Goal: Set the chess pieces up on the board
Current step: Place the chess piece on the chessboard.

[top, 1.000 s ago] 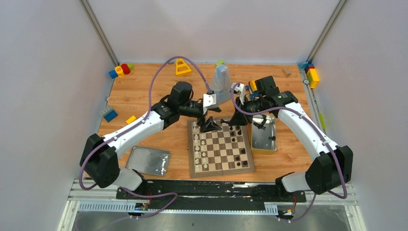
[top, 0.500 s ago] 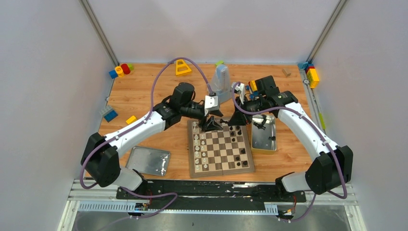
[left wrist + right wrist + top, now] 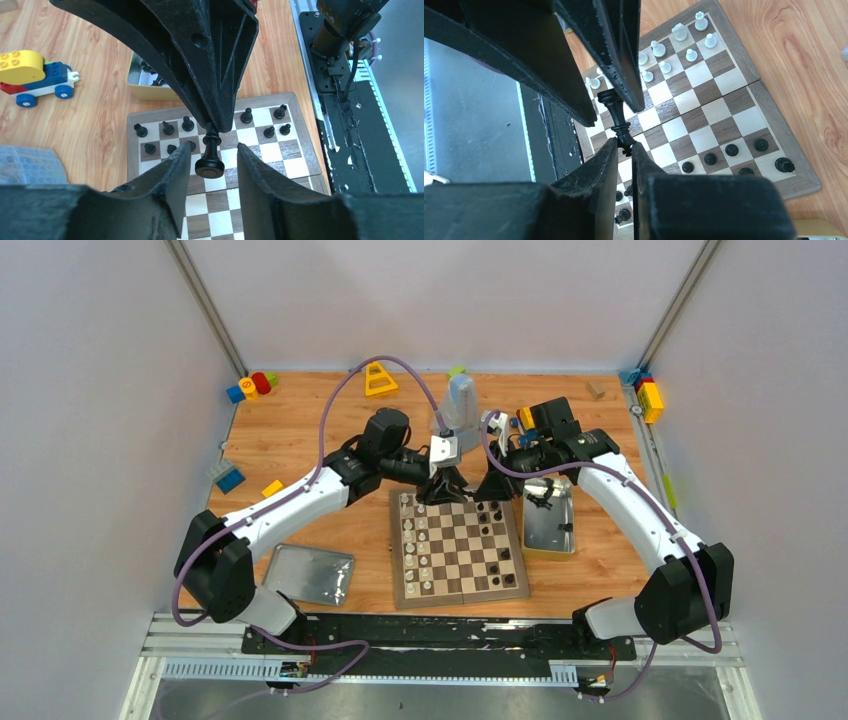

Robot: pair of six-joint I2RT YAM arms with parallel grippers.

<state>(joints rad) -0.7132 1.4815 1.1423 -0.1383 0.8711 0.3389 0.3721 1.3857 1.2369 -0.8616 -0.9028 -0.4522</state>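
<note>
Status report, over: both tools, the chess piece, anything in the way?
Right tool shut on black piece, over board. Left tool open, straddling its base. Nothing seen in the way.

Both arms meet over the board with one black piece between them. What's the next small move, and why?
Probably close the left gripper on the black piece. The right gripper pinches it by its head above the board, while the left fingers stand open either side of its base, gaps showing. It looks like a handover; the right should release only afterwards.
</note>
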